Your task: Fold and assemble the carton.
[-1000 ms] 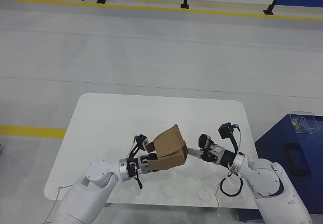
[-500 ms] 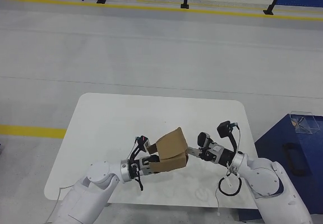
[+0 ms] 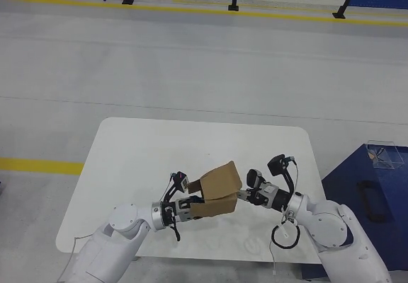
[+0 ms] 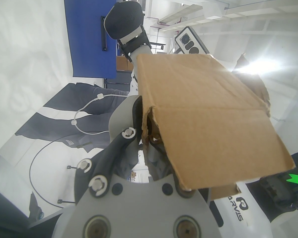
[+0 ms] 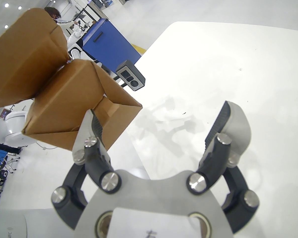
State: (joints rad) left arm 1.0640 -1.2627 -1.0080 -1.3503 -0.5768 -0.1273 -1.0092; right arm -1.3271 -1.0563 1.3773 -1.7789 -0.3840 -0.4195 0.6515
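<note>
A brown cardboard carton [image 3: 217, 189], partly folded with one flap raised, is held above the white table [image 3: 154, 148] near its front edge. My left gripper [image 3: 188, 205] is shut on the carton's lower left edge; in the left wrist view the carton's panel [image 4: 208, 120] hides part of the gripper [image 4: 149, 139]. My right gripper [image 3: 241, 193] stands open at the carton's right side. In the right wrist view one finger [image 5: 92, 125] lies against the carton's open corner [image 5: 64, 100], and nothing is between the fingers of the gripper [image 5: 159, 122].
A blue cabinet [image 3: 381, 205] stands just right of the table, with a clear plastic box [image 3: 382, 152] on top. The table's far half is bare white surface. A yellow floor line [image 3: 27, 165] runs to the left.
The carton is still held in the left gripper. The right gripper has moved left, closing up against the carton's right side.
</note>
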